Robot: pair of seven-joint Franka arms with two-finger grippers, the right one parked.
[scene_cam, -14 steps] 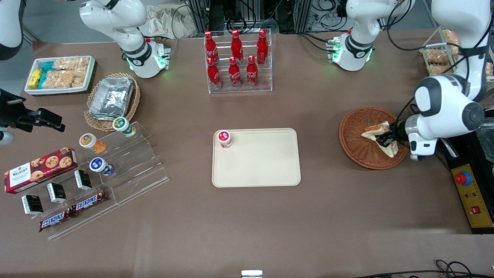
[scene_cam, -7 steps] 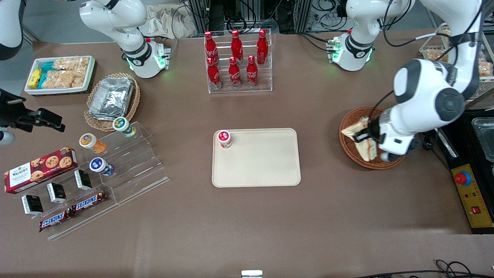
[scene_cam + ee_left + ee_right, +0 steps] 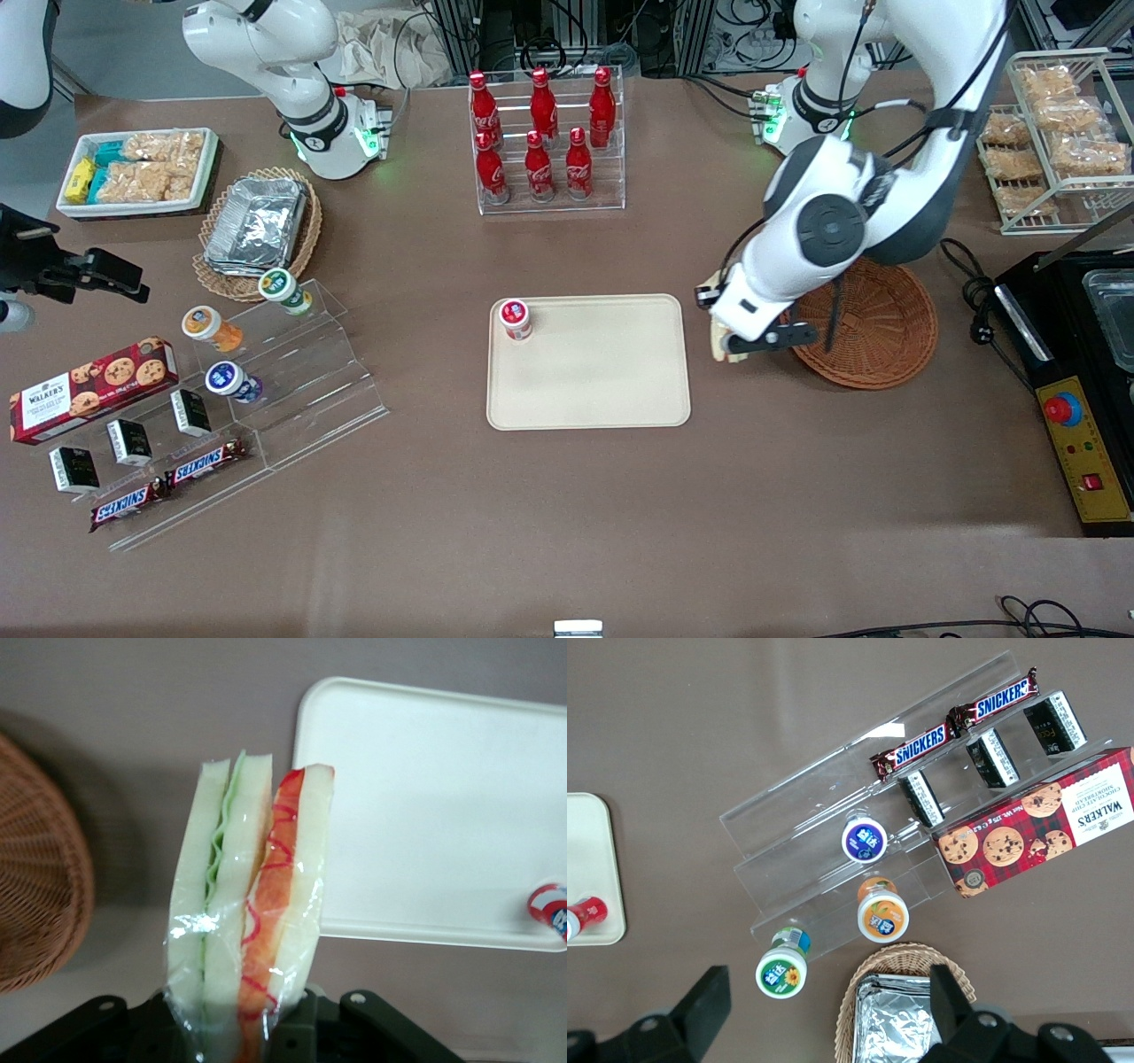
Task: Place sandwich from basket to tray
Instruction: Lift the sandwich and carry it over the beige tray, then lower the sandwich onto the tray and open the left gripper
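My left gripper hangs above the bare table between the basket and the tray, shut on the sandwich. In the left wrist view the gripper pinches the wrapped sandwich at its base. The wedge stands upright, with white bread and green and red-orange filling stripes. The cream tray's rim lies just past the sandwich, and the reddish-brown woven basket sits beside it. The arm's wrist hides most of the sandwich in the front view.
A small red-capped jar stands on the tray's corner toward the parked arm. A clear rack of red bottles stands farther from the front camera. A wire rack of snack packets and a control box flank the basket.
The gripper lifted the sandwich out of the basket and carried it toward the tray. The basket now holds nothing, and the arm's wrist hides only its left edge in the front view.
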